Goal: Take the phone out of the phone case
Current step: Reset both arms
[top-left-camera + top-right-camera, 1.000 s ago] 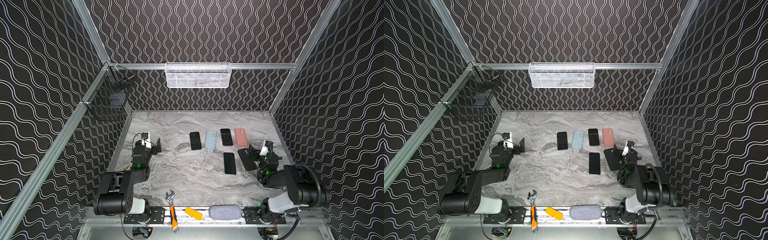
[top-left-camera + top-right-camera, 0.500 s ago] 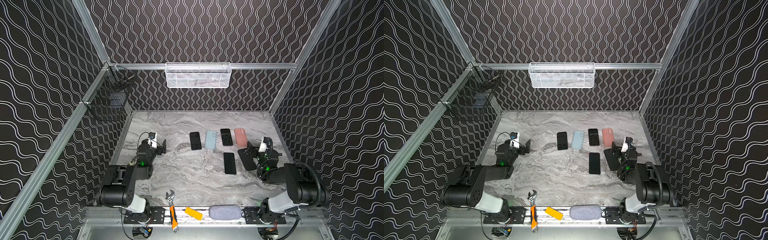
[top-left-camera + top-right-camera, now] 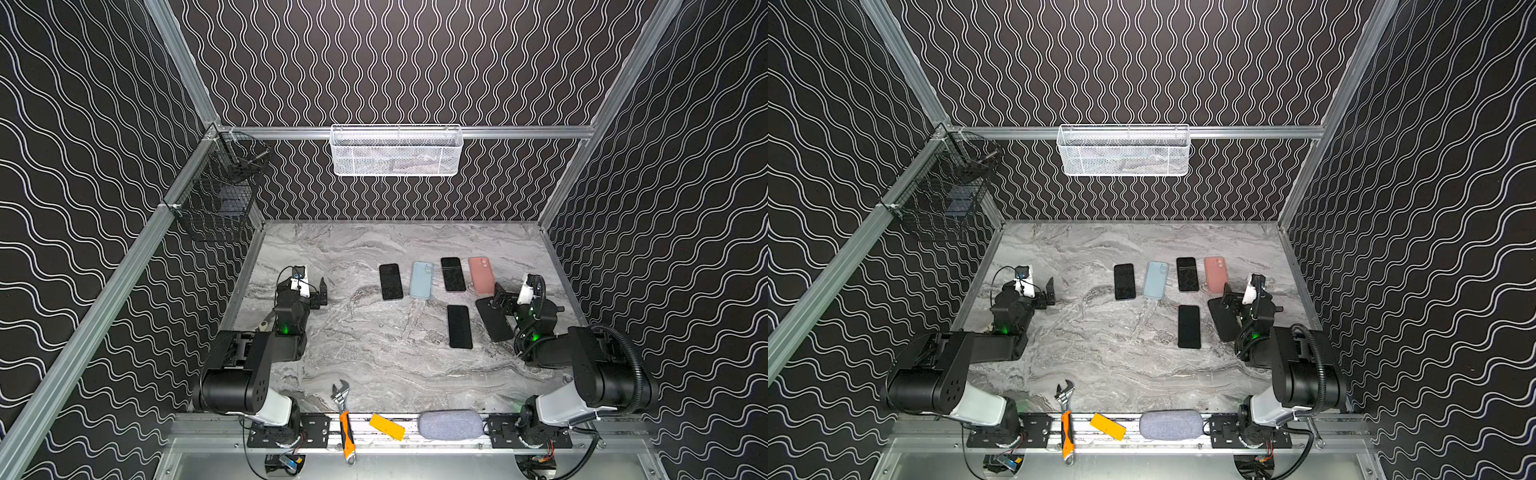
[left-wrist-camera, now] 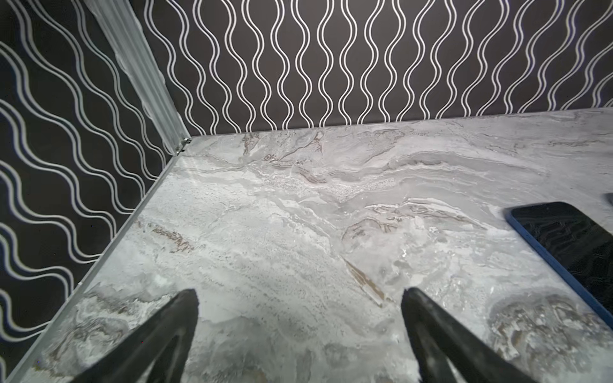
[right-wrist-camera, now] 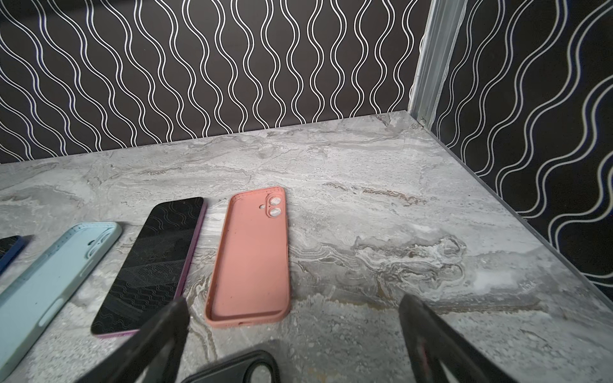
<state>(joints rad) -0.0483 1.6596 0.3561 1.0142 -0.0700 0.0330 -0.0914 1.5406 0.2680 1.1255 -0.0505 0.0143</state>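
Observation:
Three bare phones lie screen-up on the marble table: a blue-edged phone [image 3: 390,281] [image 4: 570,245], a purple-edged phone [image 3: 453,274] [image 5: 152,265] and a black phone [image 3: 459,326]. Between them lie three empty phone cases: a light blue case [image 3: 422,279] [image 5: 56,268], a pink case [image 3: 481,274] [image 5: 252,262] and a black case [image 3: 493,319] [image 5: 238,368]. My left gripper [image 3: 322,291] [image 4: 300,295] stands open over bare table, left of the blue-edged phone. My right gripper [image 3: 498,297] [image 5: 293,301] is open above the black case's far end, holding nothing.
A white mesh basket [image 3: 397,151] hangs on the back wall and a black wire basket [image 3: 216,208] on the left wall. On the front rail lie a wrench [image 3: 344,409], a yellow block [image 3: 386,426] and a grey pouch [image 3: 451,424].
My left gripper has barely moved and is still near the left wall. My right gripper has shifted slightly toward the pink case. Phones and cases have not moved.

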